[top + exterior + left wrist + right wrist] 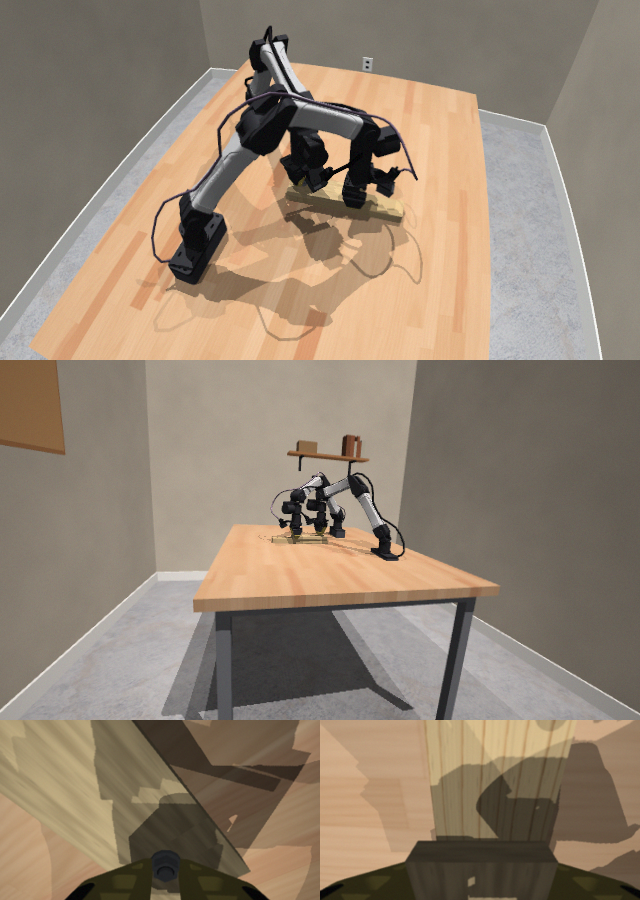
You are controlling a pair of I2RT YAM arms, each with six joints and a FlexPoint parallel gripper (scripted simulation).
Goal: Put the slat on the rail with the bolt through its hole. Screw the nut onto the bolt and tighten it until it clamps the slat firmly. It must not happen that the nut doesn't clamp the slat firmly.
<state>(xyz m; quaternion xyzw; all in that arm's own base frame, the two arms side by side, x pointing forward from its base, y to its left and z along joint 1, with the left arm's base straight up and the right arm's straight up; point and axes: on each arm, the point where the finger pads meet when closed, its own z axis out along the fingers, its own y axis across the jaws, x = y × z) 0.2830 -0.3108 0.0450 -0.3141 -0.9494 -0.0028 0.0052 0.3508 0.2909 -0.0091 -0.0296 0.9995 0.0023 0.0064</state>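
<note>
Books point(348, 446) stand on a shelf point(327, 456), too small for me to read any words on them. Black hands and arms hide the middle of the long wood point(390, 204) point(276, 540) point(60, 780) point(453, 808). It lies on the table point(425, 300) point(345, 575), and I can't tell which part is slat and which is rail.

The left gripper point(302, 183) point(320, 533) point(165, 865) is closed almost all the way, pinching the small dark nut point(166, 861) over the wood. The nut looks six-sided, and a round end, maybe the bolt point(165, 873), shows in it. I can't see if it squeezes the slat tight.

The right gripper point(355, 204) point(296, 535) point(481, 866) is wide apart, with a wooden block point(445, 878) between its yellow-green fingers. That block has a flat top and a sloping edge; its near end is cut off.

The long wood is pale yellow with brown stripes, straight-sided, and patched with dark shadows. The table is orange wood planks.
</note>
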